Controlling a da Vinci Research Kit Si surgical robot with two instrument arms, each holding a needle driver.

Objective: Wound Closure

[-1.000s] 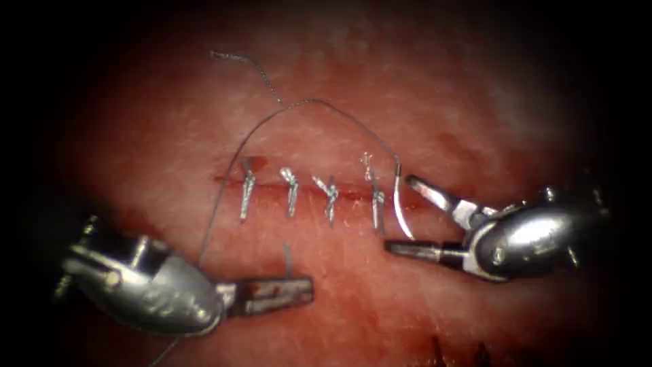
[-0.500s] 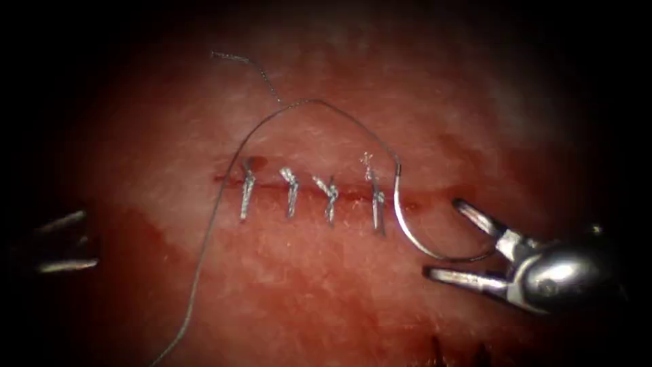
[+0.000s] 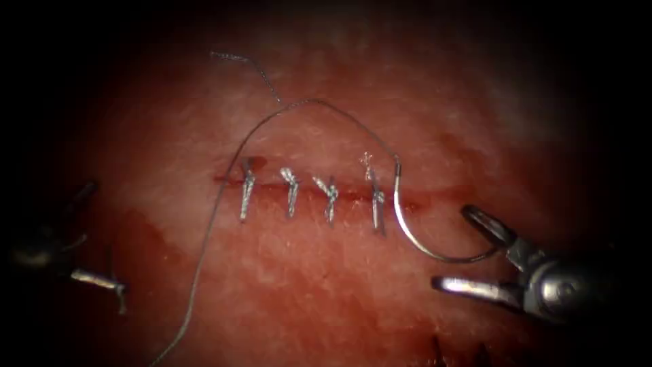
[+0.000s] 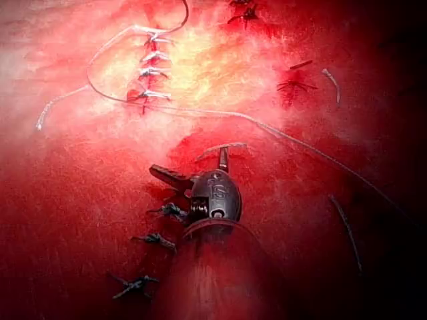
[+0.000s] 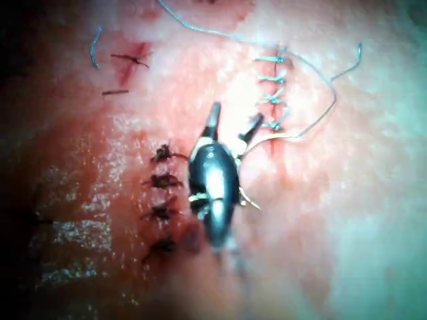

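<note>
The needle (image 3: 415,234) lies free on the tissue (image 3: 305,285) at the right end of the cut (image 3: 339,192), held by neither tool. Going left to right: the left tool (image 3: 81,272) stands well apart at the far left, jaws spread, holding nothing. The thread (image 3: 224,197) arcs from the near left, over four tied stitches (image 3: 309,194), to the needle's swaged end just right of the last knot. From there the curve sweeps nearward and right; its point ends beside the right tool (image 3: 475,251), jaws wide and empty, one either side of the tip. The right tool is clearly nearer. No containers present.
</note>
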